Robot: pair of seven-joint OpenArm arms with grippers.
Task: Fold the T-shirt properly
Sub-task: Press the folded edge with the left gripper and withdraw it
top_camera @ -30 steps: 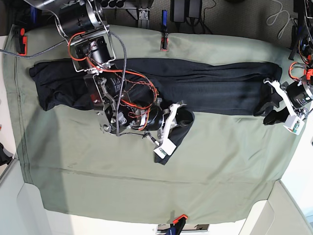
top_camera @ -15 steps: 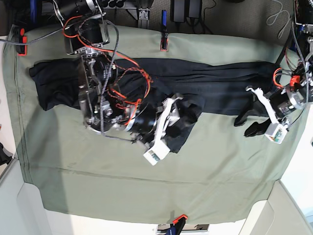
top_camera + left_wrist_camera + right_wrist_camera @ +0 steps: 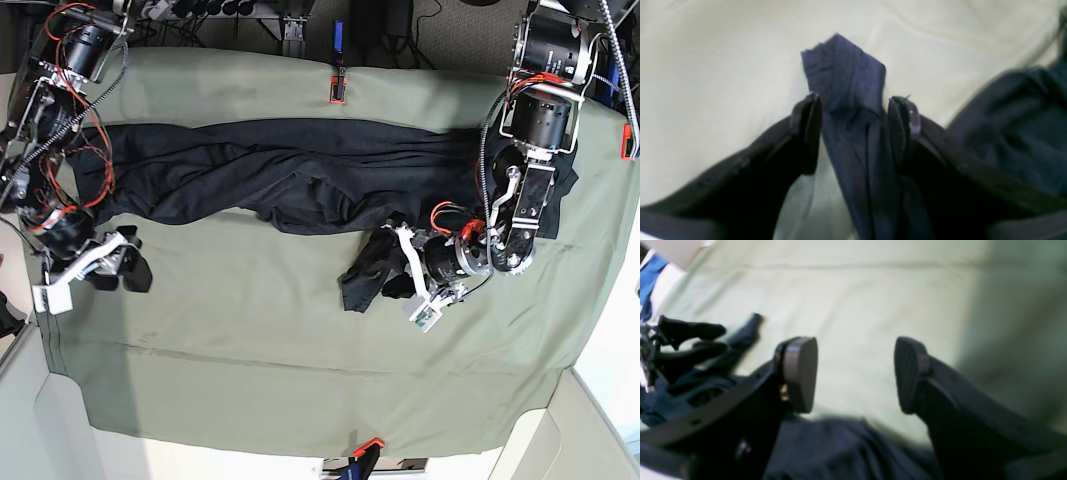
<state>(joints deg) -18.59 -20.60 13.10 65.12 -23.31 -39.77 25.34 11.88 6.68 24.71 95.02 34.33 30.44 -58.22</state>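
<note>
T-shirt (image 3: 300, 175) stretched lengthwise along the tabletop's (image 3: 250, 350) far edge.
Left hand (image 3: 853, 133) hovers open above a folded corner, a detail only its wrist view shows; right hand (image 3: 855, 373) gapes empty.

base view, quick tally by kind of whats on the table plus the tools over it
T-shirt: 1
green table cloth: 1
orange clamps on the cloth edge: 3
tools: 2, left tool with a fold of the shirt below its fingers, right tool with nothing between its fingers
Total: 7
</note>
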